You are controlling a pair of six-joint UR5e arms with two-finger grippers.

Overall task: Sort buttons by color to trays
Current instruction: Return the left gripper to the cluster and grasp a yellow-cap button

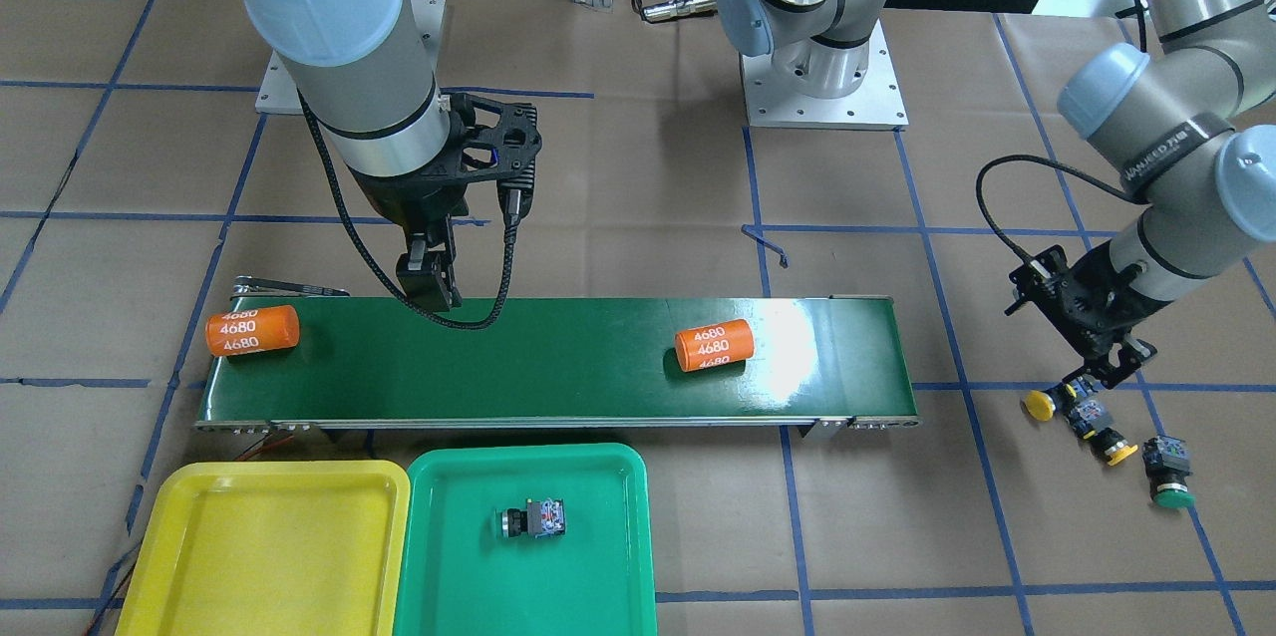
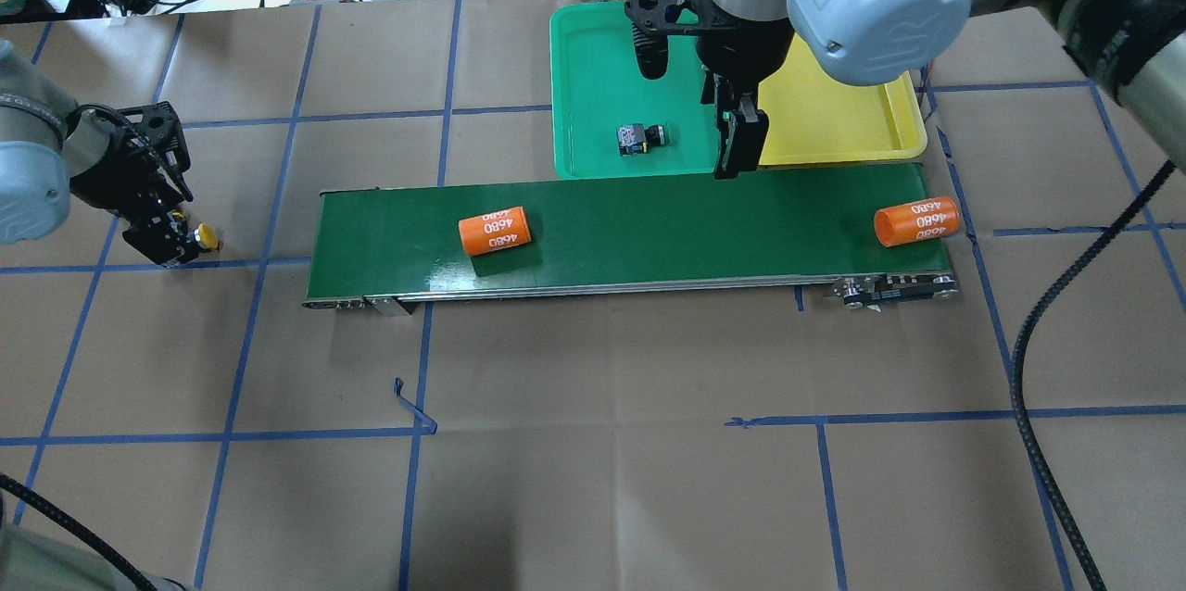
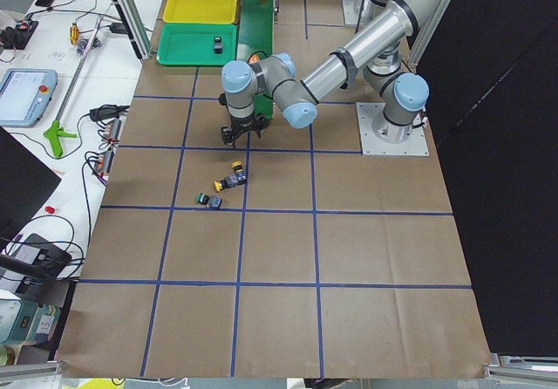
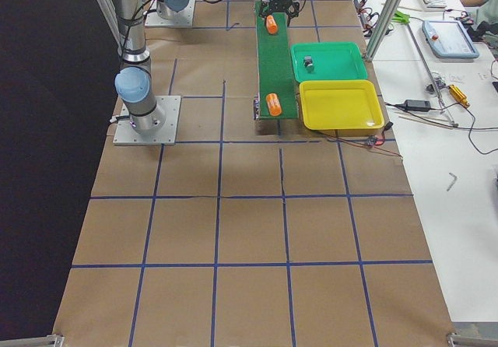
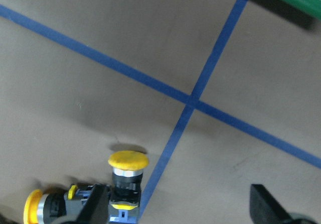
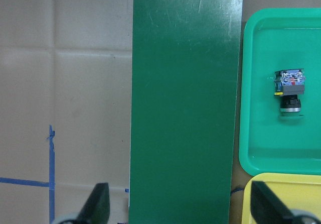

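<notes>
One button [image 1: 533, 519] lies on its side in the glossy round-cornered green tray [image 1: 618, 556], which touches the yellow tray [image 1: 199, 536]. Both sit along the conveyor belt [image 1: 558, 367]'s long edge. Past the belt's end, on brown paper [image 1: 897, 536]: two yellow-cap buttons [image 1: 1042, 405] and one green-cap button [image 1: 1168, 477]. The overhead view shows only one yellow cap. The left gripper [image 5: 180, 206] has its fingers apart, with one yellow-cap button just inside one finger. The right gripper [image 6: 178, 206] has its fingers apart, above the belt.

Yellow tray [image 1: 269, 556], green tray [image 1: 449, 566], dark-green belt [image 1: 558, 367], orange cylinders [image 1: 252, 329]
</notes>
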